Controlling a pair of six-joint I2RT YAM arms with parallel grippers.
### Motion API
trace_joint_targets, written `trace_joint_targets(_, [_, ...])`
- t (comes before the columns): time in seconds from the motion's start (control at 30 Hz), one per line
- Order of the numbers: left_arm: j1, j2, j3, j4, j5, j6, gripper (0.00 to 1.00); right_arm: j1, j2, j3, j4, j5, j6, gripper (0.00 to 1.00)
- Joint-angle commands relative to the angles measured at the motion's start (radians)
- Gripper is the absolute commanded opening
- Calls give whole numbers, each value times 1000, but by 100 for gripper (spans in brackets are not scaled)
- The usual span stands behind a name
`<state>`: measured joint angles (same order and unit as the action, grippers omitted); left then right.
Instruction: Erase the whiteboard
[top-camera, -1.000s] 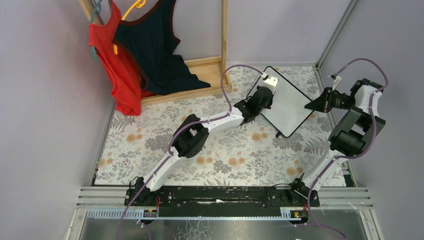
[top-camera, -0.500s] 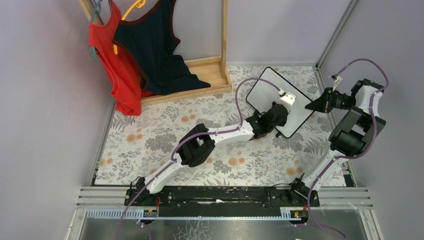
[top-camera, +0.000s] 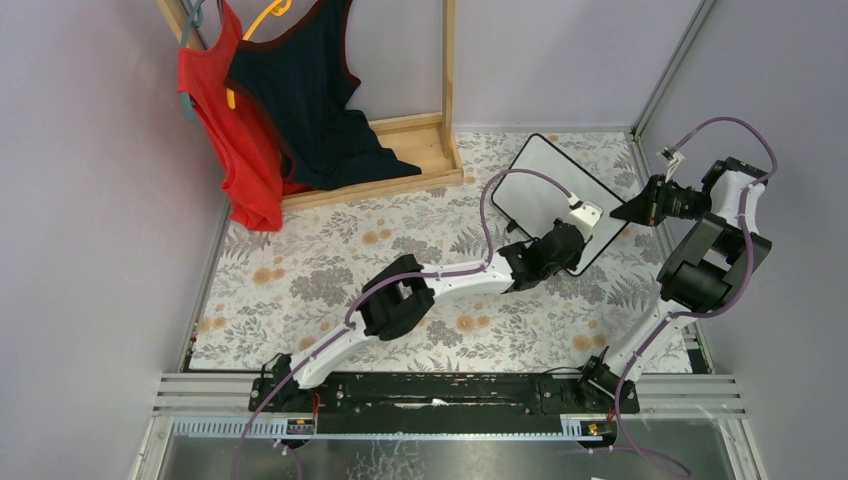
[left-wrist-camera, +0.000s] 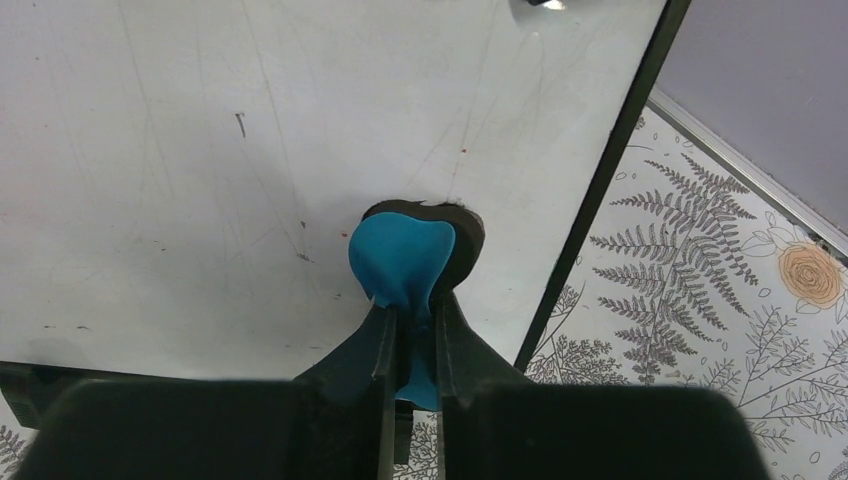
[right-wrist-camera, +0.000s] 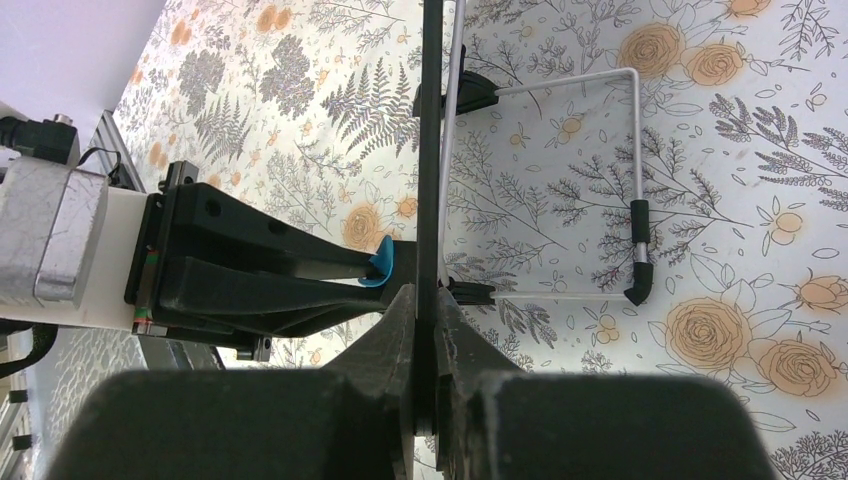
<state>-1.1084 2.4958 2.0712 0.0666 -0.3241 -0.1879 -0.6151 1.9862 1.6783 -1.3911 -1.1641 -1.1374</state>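
Whiteboard (left-wrist-camera: 200, 150) — faint stray marks (left-wrist-camera: 240, 123)

Over at the far right of the surface (top-camera: 300, 280) the whiteboard (top-camera: 540, 185) stands tilted, its stand (right-wrist-camera: 636, 150) behind it. The right claw (right-wrist-camera: 427, 300) sits at its right edge, clamped on the frame. The left claw (left-wrist-camera: 410, 320) reaches in from the near left and pinches the eraser (left-wrist-camera: 400, 255), which touches the board's face close to its near right edge. To the board's left, near its far corner, is the rack (top-camera: 447, 80), with two garments (top-camera: 300, 100) hanging at the far left.
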Motion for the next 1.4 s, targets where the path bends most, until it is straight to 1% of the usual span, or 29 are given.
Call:
trace_joint_targets(0.0, [61,22,-19,-22,-28,-8,0,25,-15,-4,-70,26,-41,0])
trace_joint_targets(0.13, [127,-5,-62,-22,-19,-45,0,26,-11,-7,-68,24,-42,0])
trace_joint_targets(0.27, [164,-15,-74,-39,-39,-36,0,25,-7,-4,-69,24,-42,0])
trace_joint_targets(0.5, [178,-22,-73,-35,-64,-9,0,26,-6,-5,-71,22,-45,0])
trace_joint_targets(0.57, [178,-26,-69,-32,-43,-18,0,25,-9,-9,-68,24,-44,0])
trace_joint_targets(0.63, [169,-25,-58,-34,-16,-28,0,26,-6,-9,-70,24,-45,0])
trace_joint_targets(1.03, [42,10,-5,-33,27,-38,0,25,-7,-9,-71,20,-42,0])
trace_joint_targets(1.37, [-4,34,36,-44,63,-66,0,26,-11,-12,-71,17,-43,0])
